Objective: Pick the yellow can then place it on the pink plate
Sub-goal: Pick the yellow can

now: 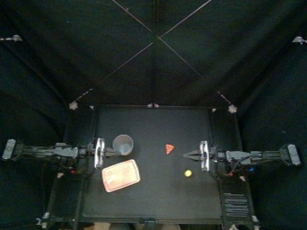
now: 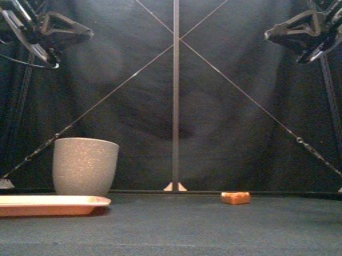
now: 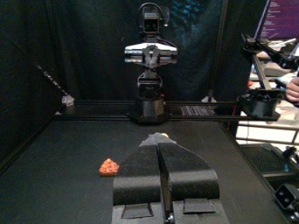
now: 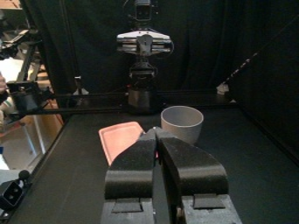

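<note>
Small yellow toy can (image 1: 189, 172) at 4 o'clock of the black table (image 1: 156, 193), flat pink tray (image 1: 120, 175) at 8 o'clock, left gripper (image 3: 160, 140) at 9, right gripper (image 4: 156, 133) at 3, both pairs of jaws pressed together, empty

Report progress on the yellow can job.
Nothing done yet: the small yellow can lies on the table, apart from the flat pink plate. Nothing in hand: left pincer and right pincer sit shut at the table's sides. Picking and placing both remain.

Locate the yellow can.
Top view: the yellow can sits right of centre, near the right tool, in front of the red toy and right of the pink tray.
</note>
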Controlling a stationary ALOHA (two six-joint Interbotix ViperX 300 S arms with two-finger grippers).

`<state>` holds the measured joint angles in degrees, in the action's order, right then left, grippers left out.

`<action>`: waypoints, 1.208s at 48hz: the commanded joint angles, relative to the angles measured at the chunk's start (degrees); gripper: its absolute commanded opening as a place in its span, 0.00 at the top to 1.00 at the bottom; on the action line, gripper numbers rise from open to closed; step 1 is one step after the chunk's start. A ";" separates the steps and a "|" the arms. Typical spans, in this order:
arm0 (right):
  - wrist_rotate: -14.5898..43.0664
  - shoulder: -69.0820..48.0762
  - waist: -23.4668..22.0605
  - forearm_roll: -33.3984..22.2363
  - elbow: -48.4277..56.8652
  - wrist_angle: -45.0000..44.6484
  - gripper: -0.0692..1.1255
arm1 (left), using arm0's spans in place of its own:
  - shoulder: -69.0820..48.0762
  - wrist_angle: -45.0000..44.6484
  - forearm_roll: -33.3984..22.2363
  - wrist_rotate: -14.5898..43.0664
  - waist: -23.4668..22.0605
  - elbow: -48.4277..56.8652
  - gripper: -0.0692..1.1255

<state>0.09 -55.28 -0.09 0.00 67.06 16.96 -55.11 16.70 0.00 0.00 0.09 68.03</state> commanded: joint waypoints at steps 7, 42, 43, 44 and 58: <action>0.97 2.11 0.97 1.32 1.67 -6.33 0.90 | 0.35 -2.20 0.97 0.26 0.44 -0.79 0.93; 12.57 4.04 1.49 6.86 -3.34 -46.23 0.56 | 0.35 -2.20 1.93 0.35 1.67 -0.70 0.92; 12.57 4.13 1.49 6.94 -3.16 -45.70 0.52 | 0.35 -2.20 1.93 0.35 1.85 -0.79 0.92; 12.74 4.31 1.49 7.12 -2.99 -45.26 0.48 | 0.35 -2.29 1.93 0.35 2.11 -0.79 0.92; 16.52 8.79 1.67 7.65 -2.37 -42.89 0.06 | 0.35 -2.20 1.85 0.35 4.48 -1.05 0.92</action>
<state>16.35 -48.08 1.23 7.82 65.04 -26.72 -55.02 14.06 1.76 0.26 4.04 68.20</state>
